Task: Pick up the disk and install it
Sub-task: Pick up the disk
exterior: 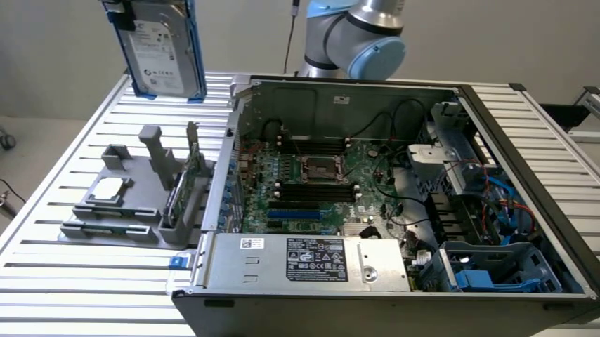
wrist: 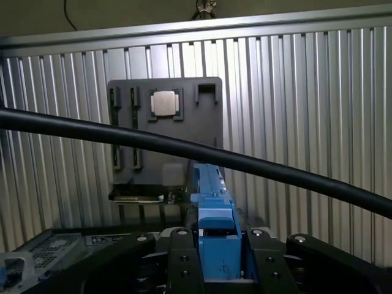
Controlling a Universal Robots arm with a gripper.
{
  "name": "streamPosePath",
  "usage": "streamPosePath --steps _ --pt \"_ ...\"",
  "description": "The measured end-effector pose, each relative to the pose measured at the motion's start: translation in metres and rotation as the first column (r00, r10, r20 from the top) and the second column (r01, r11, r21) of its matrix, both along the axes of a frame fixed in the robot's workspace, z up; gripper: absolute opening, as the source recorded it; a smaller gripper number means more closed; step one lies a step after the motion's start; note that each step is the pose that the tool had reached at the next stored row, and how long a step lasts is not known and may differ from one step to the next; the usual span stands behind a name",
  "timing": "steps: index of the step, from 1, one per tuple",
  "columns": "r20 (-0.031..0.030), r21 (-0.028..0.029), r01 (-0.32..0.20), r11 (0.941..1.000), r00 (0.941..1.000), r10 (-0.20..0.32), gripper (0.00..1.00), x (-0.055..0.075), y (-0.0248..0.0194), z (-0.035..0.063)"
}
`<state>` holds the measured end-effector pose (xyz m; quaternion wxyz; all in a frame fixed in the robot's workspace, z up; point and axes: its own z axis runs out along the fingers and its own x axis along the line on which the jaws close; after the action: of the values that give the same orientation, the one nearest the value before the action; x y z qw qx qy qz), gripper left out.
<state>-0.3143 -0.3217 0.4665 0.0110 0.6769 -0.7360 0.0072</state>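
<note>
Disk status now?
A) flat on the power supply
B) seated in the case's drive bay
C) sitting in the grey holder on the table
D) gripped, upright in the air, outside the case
D: the disk hangs upright above the slatted table, to the exterior view's left of the open case. The wrist view has its blue carrier clamped in the gripper.

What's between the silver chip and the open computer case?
Exterior view: a green circuit card stands on edge in the grey holder, between chip and case.
</note>
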Motion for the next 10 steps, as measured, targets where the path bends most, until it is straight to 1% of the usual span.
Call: streamPosePath --steps 10 --pt "-0.0003 0.0062 0.0 1.0 1.0 0.0 0.33 0.045 -0.0136 0.0126"
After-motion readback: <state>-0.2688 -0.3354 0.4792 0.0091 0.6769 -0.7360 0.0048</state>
